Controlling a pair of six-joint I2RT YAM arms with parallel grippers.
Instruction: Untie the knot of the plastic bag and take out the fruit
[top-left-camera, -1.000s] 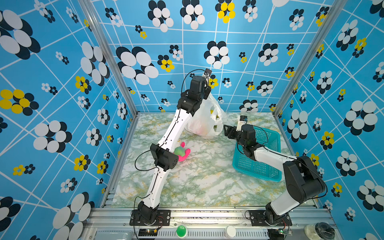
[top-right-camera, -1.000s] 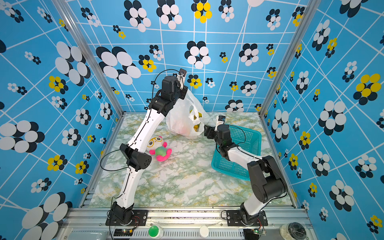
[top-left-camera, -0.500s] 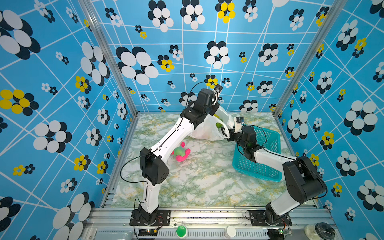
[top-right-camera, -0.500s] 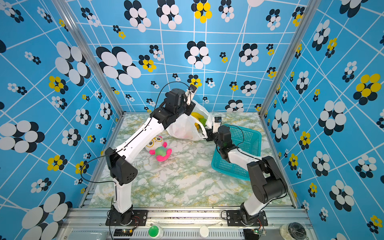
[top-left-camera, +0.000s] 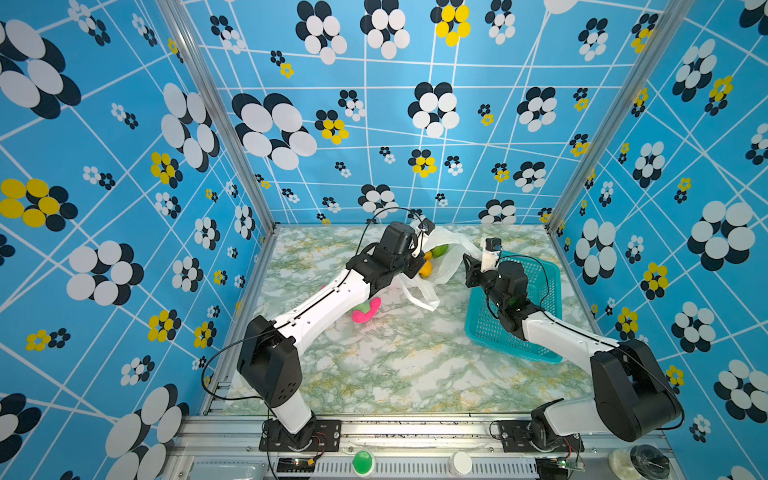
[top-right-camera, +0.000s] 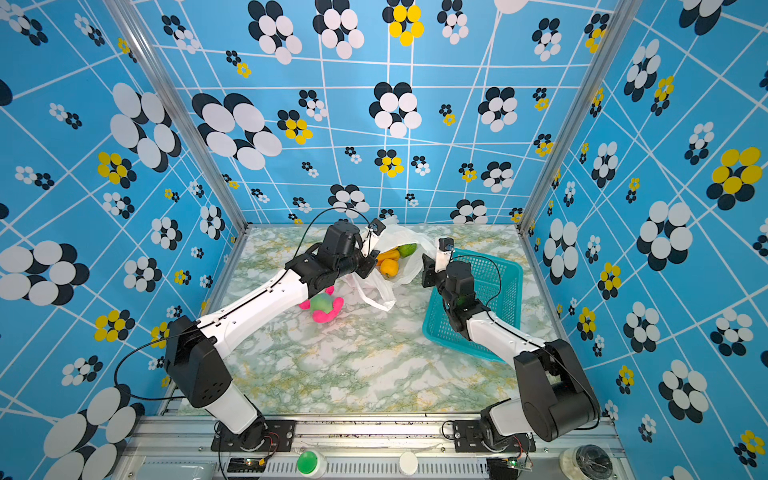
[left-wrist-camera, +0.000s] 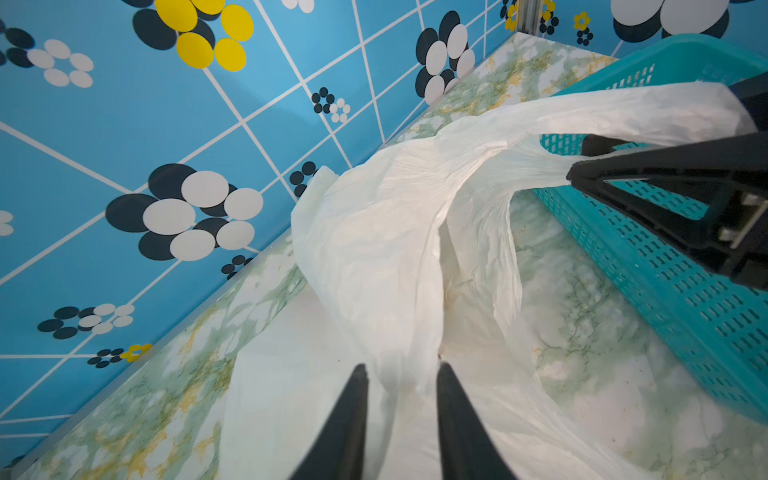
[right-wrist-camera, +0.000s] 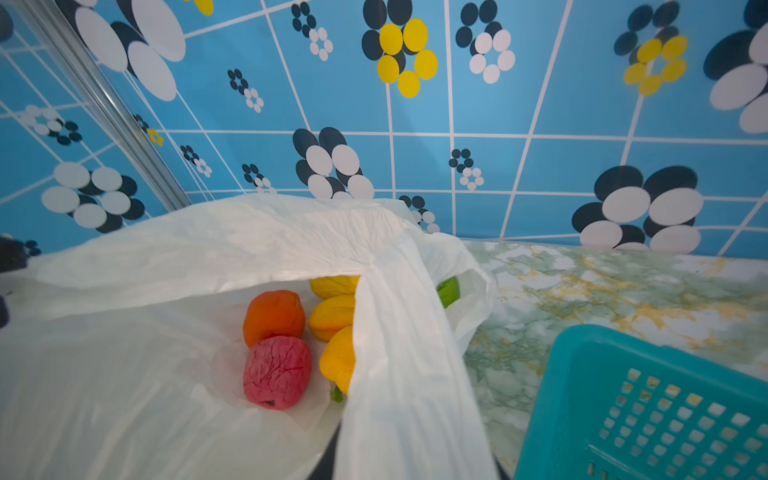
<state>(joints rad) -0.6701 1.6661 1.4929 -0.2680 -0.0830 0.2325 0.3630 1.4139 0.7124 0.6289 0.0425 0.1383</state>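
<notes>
Where the marbled surface (top-left-camera: 395, 365) met the back wall at about 12 o'clock in both top views, the plastic bag (top-left-camera: 453, 249) lay slumped with its mouth open, and the fruit (top-left-camera: 428, 269) showed inside it, yellow-orange pieces and a green fruit (top-right-camera: 407, 249). One loose handle loop (top-left-camera: 422, 297) trailed from the bag toward 6 o'clock. The left arm (top-left-camera: 328, 299) reached from 7 o'clock up to the bag, passing over a pink and green plush toy (top-right-camera: 322, 307) at about 10 o'clock, and its tip was hidden under the wrist. The right fingers (top-left-camera: 469, 270) met the bag's 3 o'clock edge, just beyond the far corner of the teal basket (top-left-camera: 484, 328), which sat at 3 o'clock. In the left wrist view, the left fingers (left-wrist-camera: 353, 415) stood apart with a fold of bag film running between them. Whether the film touched either could not be told. The right fingers (left-wrist-camera: 602, 174) were still closing on a gathered handle strip (left-wrist-camera: 523, 166), with the basket (left-wrist-camera: 685, 291) behind them. In the right wrist view, that strip (right-wrist-camera: 395, 374) ran down to the barely visible right fingers, and inside the open bag lay an orange fruit (right-wrist-camera: 274, 316), a pink-red fruit (right-wrist-camera: 277, 372), three yellow pieces (right-wrist-camera: 332, 318) and part of the green fruit (right-wrist-camera: 448, 291), all resting on the bag's inner film.
</notes>
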